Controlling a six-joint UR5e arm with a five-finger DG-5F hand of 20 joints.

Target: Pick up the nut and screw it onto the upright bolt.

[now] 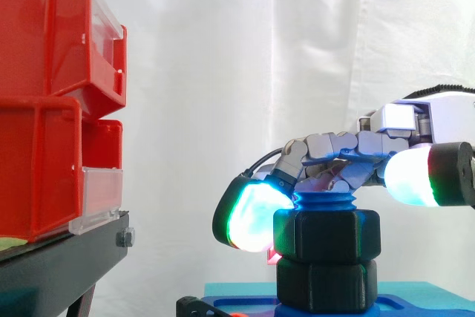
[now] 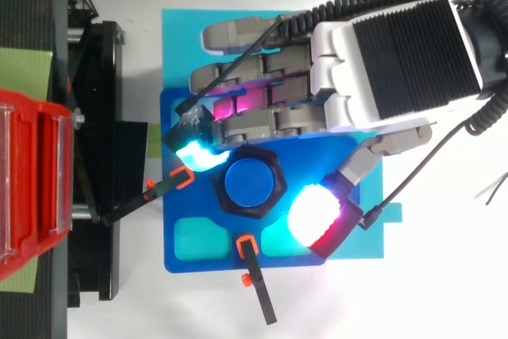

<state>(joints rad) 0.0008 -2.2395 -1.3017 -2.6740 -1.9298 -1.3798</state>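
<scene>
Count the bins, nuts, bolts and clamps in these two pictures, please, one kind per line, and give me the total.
Red bins: 2
Black nuts: 2, the upper nut and the lower nut
Blue bolt: 1
Black clamps: 2
Total: 7

Two red bins (image 1: 52, 35) (image 1: 44, 172), two black nuts (image 1: 326, 235) (image 1: 326, 283), one blue bolt (image 1: 324, 202)

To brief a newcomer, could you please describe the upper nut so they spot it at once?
Right of the red bins, a blue base carries an upright blue bolt. The upper nut is the black hexagon under the bolt's tip, between the hand's glowing fingers; a second black hexagon sits below it.
</scene>
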